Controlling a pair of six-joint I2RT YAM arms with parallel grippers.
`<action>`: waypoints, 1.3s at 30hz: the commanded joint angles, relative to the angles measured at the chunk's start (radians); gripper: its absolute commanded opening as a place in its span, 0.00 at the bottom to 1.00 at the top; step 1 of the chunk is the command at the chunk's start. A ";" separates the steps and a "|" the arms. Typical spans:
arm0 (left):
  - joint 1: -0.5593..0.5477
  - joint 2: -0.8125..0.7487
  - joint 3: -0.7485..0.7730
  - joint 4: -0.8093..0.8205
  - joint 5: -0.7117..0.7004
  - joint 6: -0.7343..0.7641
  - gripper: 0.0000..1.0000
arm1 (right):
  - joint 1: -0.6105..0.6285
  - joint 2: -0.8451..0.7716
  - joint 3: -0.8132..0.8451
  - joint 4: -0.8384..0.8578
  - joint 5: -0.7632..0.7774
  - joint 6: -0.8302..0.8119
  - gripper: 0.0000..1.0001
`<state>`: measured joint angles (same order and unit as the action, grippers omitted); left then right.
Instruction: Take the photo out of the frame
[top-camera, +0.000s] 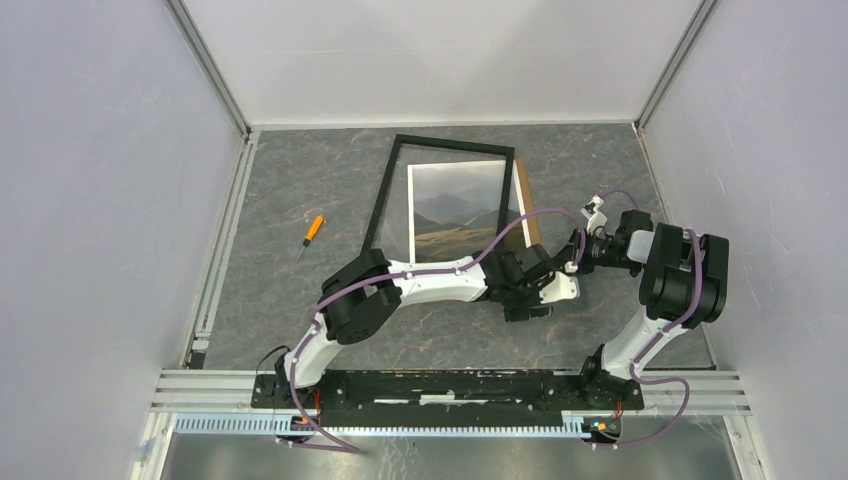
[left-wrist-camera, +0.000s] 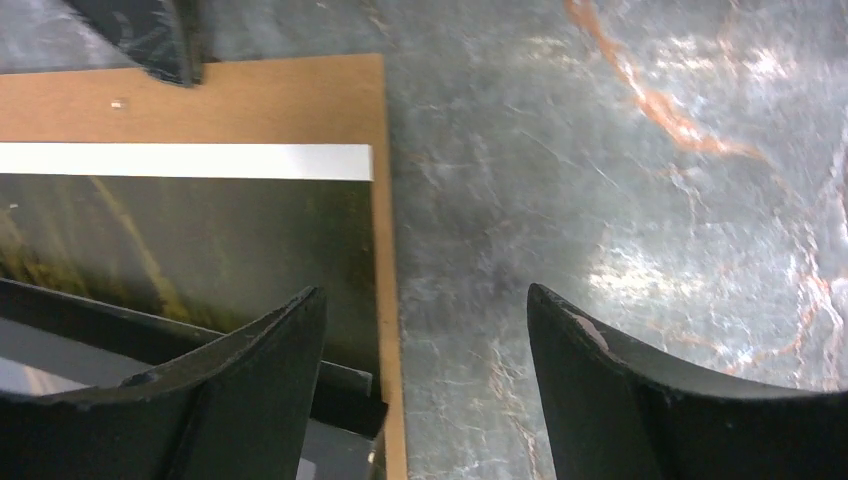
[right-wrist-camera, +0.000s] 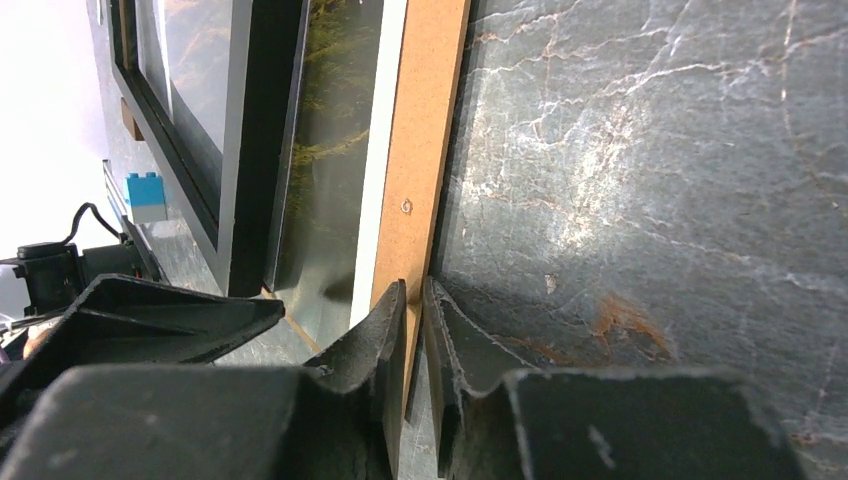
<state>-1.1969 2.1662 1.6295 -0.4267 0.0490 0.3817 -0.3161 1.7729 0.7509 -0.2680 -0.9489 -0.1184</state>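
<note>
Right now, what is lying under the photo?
A brown backing board lies under the photo, showing past two of its edges. The right tool pinches that board's edge. Whatever lies beneath the board is covered.

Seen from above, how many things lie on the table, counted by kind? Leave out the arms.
frame: 1
photo: 1
board: 1
screwdriver: 1
Total: 4
</note>
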 joint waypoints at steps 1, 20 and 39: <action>0.006 -0.045 -0.006 0.123 -0.054 -0.069 0.80 | 0.016 0.067 -0.056 -0.060 0.310 -0.087 0.22; 0.296 -0.597 -0.488 -0.101 0.123 -0.129 0.79 | 0.089 -0.237 -0.022 -0.084 0.242 -0.230 0.51; 0.483 -0.495 -0.578 -0.122 -0.071 0.406 0.78 | 0.171 -0.095 -0.005 -0.066 0.360 -0.189 0.42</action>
<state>-0.7094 1.6276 1.0294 -0.5667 -0.0216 0.6971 -0.1452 1.6135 0.7631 -0.3264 -0.7082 -0.2905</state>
